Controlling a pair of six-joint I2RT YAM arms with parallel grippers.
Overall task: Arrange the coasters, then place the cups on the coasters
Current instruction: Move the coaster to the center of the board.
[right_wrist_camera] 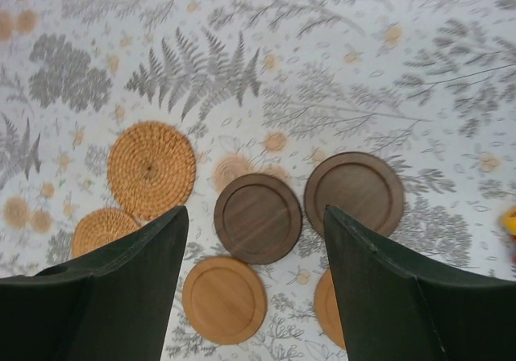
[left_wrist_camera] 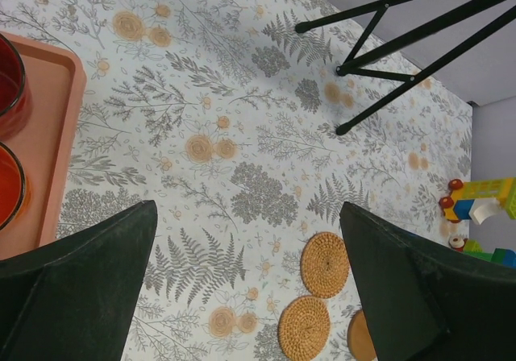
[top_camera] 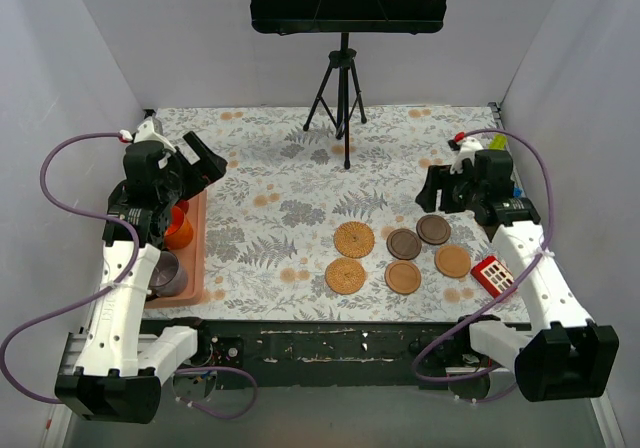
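Six coasters lie in a cluster on the floral cloth at centre right: two rattan (top_camera: 354, 239) (top_camera: 346, 275), two dark brown (top_camera: 404, 244) (top_camera: 433, 229), two orange-brown wood (top_camera: 403, 277) (top_camera: 453, 261). My right gripper (right_wrist_camera: 255, 212) hovers open above them, over a dark brown coaster (right_wrist_camera: 257, 217), with nothing between its fingers. At the far left, my left gripper (top_camera: 197, 166) hangs open and empty above the cloth beside the pink tray (top_camera: 196, 258). On that tray stand an orange cup (top_camera: 180, 228) and a purple-grey cup (top_camera: 168, 273). The left wrist view also catches a red cup (left_wrist_camera: 8, 79). Other cups are hidden by the arm.
A black music stand's tripod (top_camera: 342, 98) stands at the back centre. Colourful toy blocks (top_camera: 492, 274) lie right of the coasters, under my right arm. White walls close in both sides of the table.
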